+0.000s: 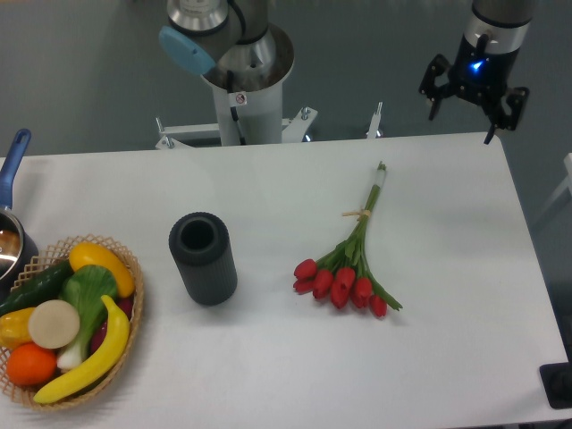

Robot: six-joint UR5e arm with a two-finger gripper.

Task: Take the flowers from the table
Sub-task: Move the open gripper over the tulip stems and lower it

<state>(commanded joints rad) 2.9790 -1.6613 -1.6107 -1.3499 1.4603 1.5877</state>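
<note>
The flowers (350, 268) lie flat on the white table (447, 357), a little right of its middle. The red tulip heads are bunched at the near end, fanned slightly, and the green stems run up and away toward the far edge, leaning a touch to the right. A tan band (357, 214) ties the stems together about midway along their length.

The gripper (460, 105) hangs in the air beyond the far right corner of the table, well apart from the flowers and touching nothing. Its dark fingers (434, 88) point downward and stand spread apart — nothing is held between them. A small blue light glows on the wrist above them.

Left of the flowers, near the middle of the table, stands a dark ribbed cylinder (203, 257), open at the top, upright and apart from the bunch. At the near left corner sits a wicker basket (125, 308) filled with fruit and vegetables — a banana, an orange, a cucumber, a yellow pepper and some greens among them. Just behind the basket, at the left edge, part of a pot (11, 241) with a blue handle shows. The robot's base (243, 85) rises behind the far edge of the table.
</note>
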